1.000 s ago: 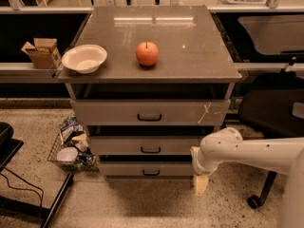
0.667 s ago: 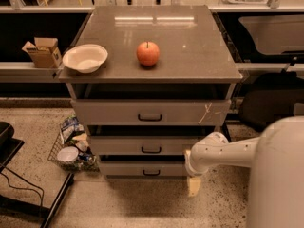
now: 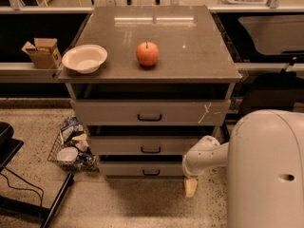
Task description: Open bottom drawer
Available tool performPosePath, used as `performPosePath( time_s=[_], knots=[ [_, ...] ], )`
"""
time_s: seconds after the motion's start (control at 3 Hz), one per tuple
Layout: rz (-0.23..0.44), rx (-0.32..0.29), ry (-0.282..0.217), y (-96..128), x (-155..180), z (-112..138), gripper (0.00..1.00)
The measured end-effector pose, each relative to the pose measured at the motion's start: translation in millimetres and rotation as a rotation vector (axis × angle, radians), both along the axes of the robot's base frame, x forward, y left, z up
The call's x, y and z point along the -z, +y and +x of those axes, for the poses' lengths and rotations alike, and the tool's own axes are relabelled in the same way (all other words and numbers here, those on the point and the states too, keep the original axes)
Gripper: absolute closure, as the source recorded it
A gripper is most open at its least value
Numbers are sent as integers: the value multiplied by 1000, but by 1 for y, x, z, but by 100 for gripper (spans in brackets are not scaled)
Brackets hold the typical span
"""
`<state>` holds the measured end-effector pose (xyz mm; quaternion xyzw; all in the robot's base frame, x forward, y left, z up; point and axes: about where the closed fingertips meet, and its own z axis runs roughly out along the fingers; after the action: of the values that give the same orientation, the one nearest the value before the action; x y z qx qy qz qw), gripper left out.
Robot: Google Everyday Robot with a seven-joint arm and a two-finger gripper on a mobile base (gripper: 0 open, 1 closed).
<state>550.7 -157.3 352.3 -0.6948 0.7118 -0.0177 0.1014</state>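
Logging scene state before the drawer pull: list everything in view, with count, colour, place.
cabinet top: 1, grey-brown, centre
apple: 1, red, middle of the cabinet top
bowl: 1, white, left edge of the cabinet top
cardboard box: 1, brown, ledge left of the cabinet
top drawer: 1, grey, pale mark at right
middle drawer: 1, grey, below it
bottom drawer: 1, grey, lowest, black handle
wire basket: 1, dark, on the floor left of the drawers, holding clutter
arm: 1, white, lower right
end effector: 1, pale, near the floor right of the bottom drawer, away from its handle
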Motion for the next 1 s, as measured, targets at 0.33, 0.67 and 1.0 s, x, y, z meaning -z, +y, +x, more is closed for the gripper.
performPosePath(
  time_s=[0.33,0.67,1.0],
  knots=[
    [11,-62,14,15,50,-6,0],
    [16,-110,5,24,90,-6,0],
    [-12,-155,-3,39,133,12,0]
  ],
)
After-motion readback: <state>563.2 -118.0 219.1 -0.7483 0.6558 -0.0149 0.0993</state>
